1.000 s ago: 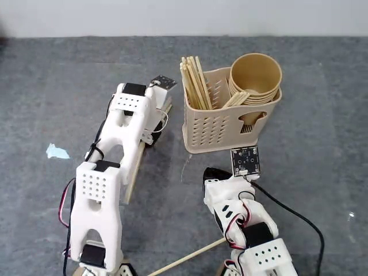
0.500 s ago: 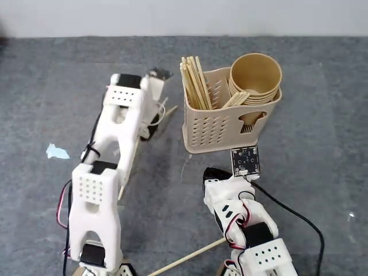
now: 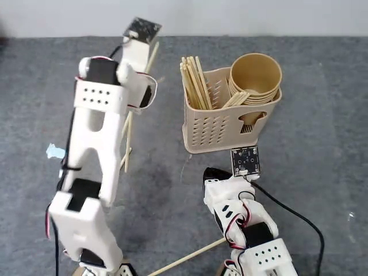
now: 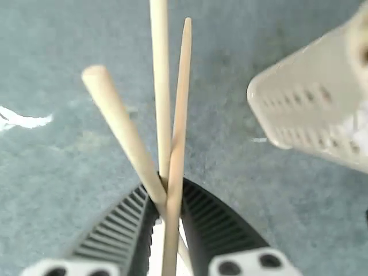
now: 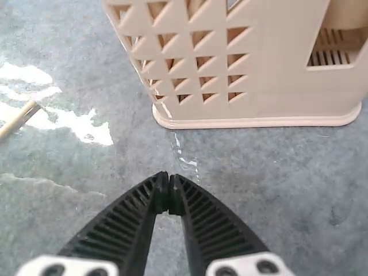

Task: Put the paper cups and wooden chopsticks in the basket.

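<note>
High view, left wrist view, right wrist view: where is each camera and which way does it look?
High view: fixed above the table, looking down at the basket; the left arm and right arm show.
Left wrist view: on the left arm, looking along the left gripper, shut on wooden chopsticks, toward the table.
Right wrist view: on the right arm, low, facing the basket's wall past the shut right gripper.
Shared: all three show the basket.

A grey table [image 3: 322, 115] is spreading out wide. A little blue scrap [image 3: 56, 152] is lying on its left side. A white wall [image 3: 230, 17] is standing behind.
</note>
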Robot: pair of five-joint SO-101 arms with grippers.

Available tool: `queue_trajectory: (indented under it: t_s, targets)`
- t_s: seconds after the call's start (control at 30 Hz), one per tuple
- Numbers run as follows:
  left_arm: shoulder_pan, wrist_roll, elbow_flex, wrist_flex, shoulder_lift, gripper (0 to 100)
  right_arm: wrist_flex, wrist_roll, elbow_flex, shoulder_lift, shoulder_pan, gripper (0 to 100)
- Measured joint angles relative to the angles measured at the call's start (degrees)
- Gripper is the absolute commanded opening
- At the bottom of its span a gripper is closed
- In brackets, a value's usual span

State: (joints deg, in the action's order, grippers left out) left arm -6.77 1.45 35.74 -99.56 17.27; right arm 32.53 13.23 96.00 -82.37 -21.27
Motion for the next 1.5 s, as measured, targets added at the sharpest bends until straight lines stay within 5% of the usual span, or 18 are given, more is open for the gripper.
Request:
queue_trajectory:
  t_s: [0.67, 1.0, 1.5]
  targets:
    - [-3.5, -8.5, 0.0, 2.7, -22.3, 1, 0.0, 0.0, 0.0, 0.0, 0.0, 1.0]
    - [-14.5, -15.3, 0.0, 14.7, -22.5, 1, 0.0, 0.0, 0.0, 0.0, 0.0, 1.0]
    - [-17.4, -16.7, 0.0, 28.7, -22.5, 1, 0.0, 0.0, 0.0, 0.0, 0.0, 1.0]
